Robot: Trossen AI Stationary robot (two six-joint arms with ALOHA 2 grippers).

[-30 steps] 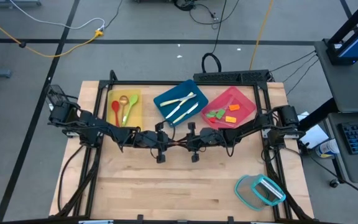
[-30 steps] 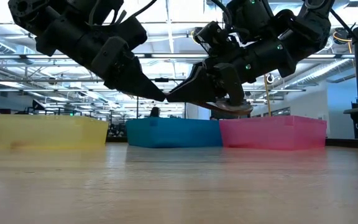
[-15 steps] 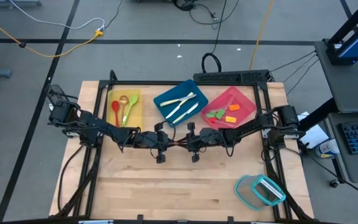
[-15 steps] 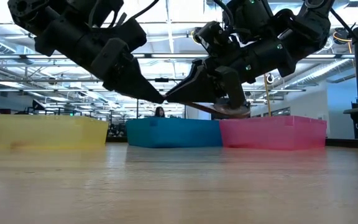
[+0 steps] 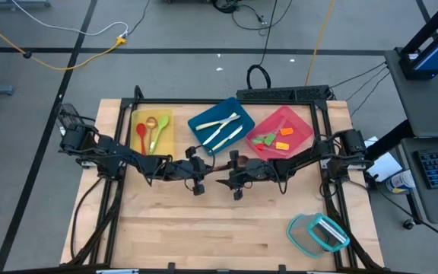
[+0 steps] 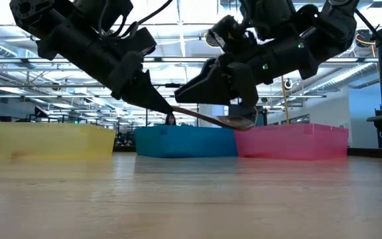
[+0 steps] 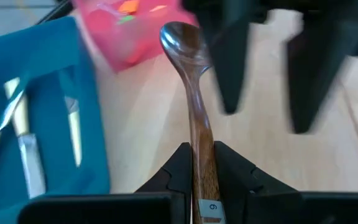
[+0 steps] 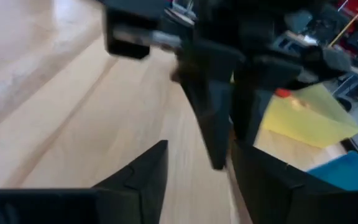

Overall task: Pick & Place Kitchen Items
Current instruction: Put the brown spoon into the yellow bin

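Note:
A brown wooden spoon (image 7: 190, 93) hangs in the air over the middle of the table, with my left gripper (image 7: 197, 180) shut on it. In the low view the spoon (image 6: 211, 119) slopes from the left gripper (image 6: 170, 109) down to its bowl (image 6: 241, 121). My right gripper (image 8: 197, 180) faces the left one, open; its two fingers (image 7: 229, 74) stand beside the spoon's shaft and do not touch it. Other kitchen items lie in the three trays at the far side. My left gripper pinches the spoon's handle near its free end (image 7: 199, 171) between its two fingers. The fingers come from the table's left, slanting down, and the handle runs on along them. The spoon is lifted clear, its bowl (image 7: 182, 40) toward the table's right and a little lower.
At the far side stand a yellow tray (image 5: 166, 137) with red, green and wooden spoons, a blue tray (image 5: 204, 125) with cream knives and a pink tray (image 5: 299, 125) with small pieces. A teal-rimmed clear container (image 5: 318, 233) sits near the right front corner.
My right gripper has opened and let go of the spoon's bowl end. The spoon now hangs from my left gripper alone, its bowl end sunk a little. My left gripper has tipped slightly.

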